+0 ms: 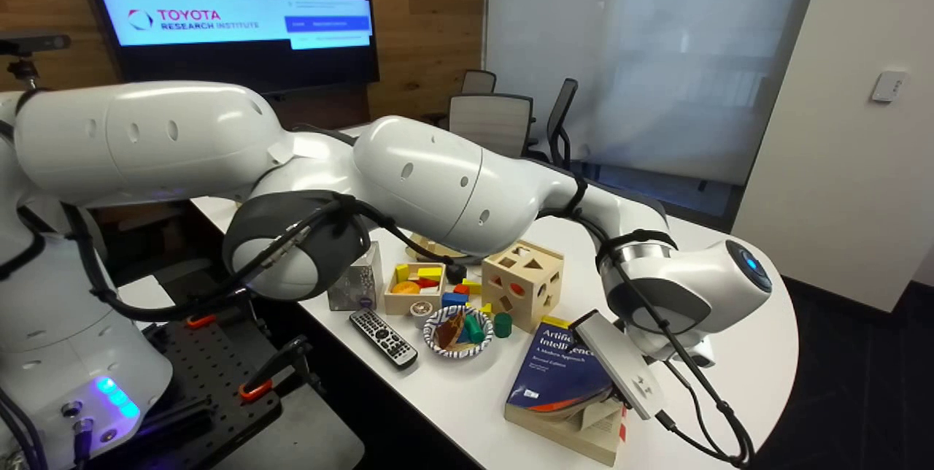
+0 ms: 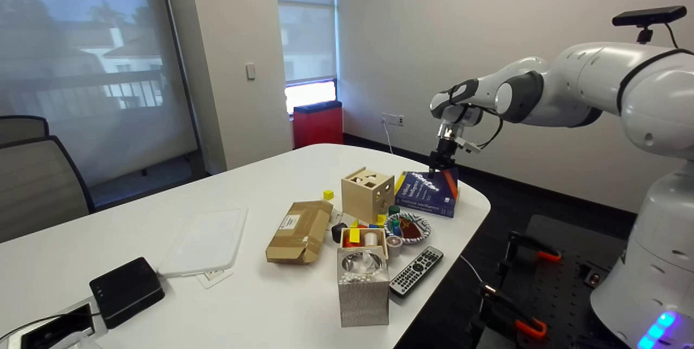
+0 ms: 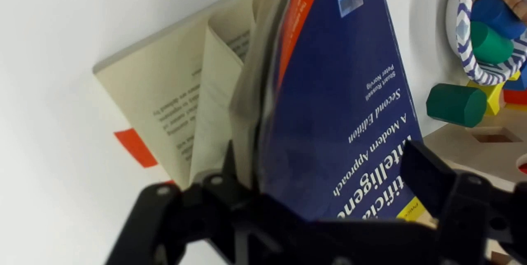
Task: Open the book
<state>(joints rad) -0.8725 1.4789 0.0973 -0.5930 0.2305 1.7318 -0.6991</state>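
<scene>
The blue-purple book [image 1: 543, 371] lies on the table near its rounded end; it also shows in an exterior view [image 2: 425, 194] and in the wrist view [image 3: 337, 92]. Its front cover and a bunch of pages are bent up along the free edge, showing cream printed pages below, one of them folded. My gripper [image 3: 323, 154] is open, its fingers far apart. In the wrist view the left finger is on the page side of the raised cover, against the lifted pages; the right finger is over the cover's title. The gripper also shows above the book in an exterior view [image 2: 442, 162].
The wooden shape-sorter cube [image 1: 522, 284] stands close beside the book. A patterned bowl [image 1: 434, 342] with blocks, a green block [image 1: 503, 324], a remote [image 1: 383, 338] and a tissue box [image 2: 364, 289] are nearby. A cardboard box [image 2: 300, 232] lies farther along.
</scene>
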